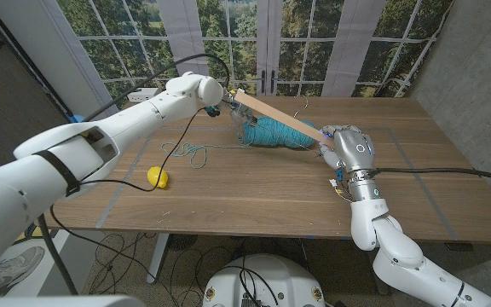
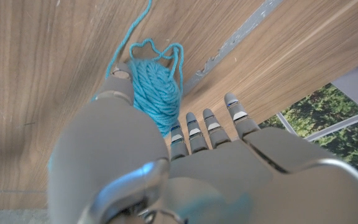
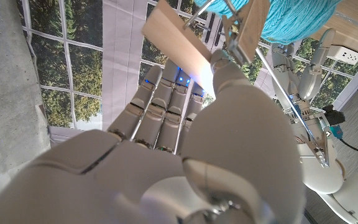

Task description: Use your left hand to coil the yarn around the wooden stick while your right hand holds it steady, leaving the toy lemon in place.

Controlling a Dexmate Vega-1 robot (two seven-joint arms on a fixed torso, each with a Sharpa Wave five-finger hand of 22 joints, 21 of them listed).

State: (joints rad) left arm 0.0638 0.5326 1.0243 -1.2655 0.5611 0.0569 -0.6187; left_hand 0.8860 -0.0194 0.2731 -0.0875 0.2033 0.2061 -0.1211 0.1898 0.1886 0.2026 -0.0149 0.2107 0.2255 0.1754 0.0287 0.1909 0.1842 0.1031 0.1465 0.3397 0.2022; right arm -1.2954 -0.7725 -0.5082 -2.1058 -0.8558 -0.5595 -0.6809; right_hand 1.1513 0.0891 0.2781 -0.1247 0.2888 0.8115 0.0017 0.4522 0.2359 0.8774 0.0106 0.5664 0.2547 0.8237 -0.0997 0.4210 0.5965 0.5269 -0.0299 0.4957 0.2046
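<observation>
1. Gripping one end of a long flat pale wooden stick (image 1: pixel 275 112), the robot's right hand (image 1: pixel 348 151) stands at the table's right side, fingers closed around the wood; the right wrist view shows the stick (image 3: pixel 185 43) clamped between the curled fingers (image 3: pixel 160 93) and the thumb.
2. The stick slants up and away toward the left hand (image 1: pixel 216 95), which is raised at the stick's far end above the wooden table (image 1: pixel 254 192).
3. A fat wad of turquoise yarn (image 1: pixel 271 132) sits on the tabletop, below the stick.
4. In the left wrist view the left hand (image 2: pixel 185 162) has its fingers (image 2: pixel 210 124) extended side by side, just next to the yarn ball (image 2: pixel 157 90); whether it pinches a strand, the pictures cannot tell.
5. A loose tail of yarn (image 1: pixel 190 152) trails across the table toward the left.
6. A small yellow toy lemon (image 1: pixel 158 177) lies near the table's left front, well apart from the yarn wad.
7. A black cable (image 1: pixel 181 128) droops from the left arm over the tabletop.
8. No legible writing appears.
</observation>
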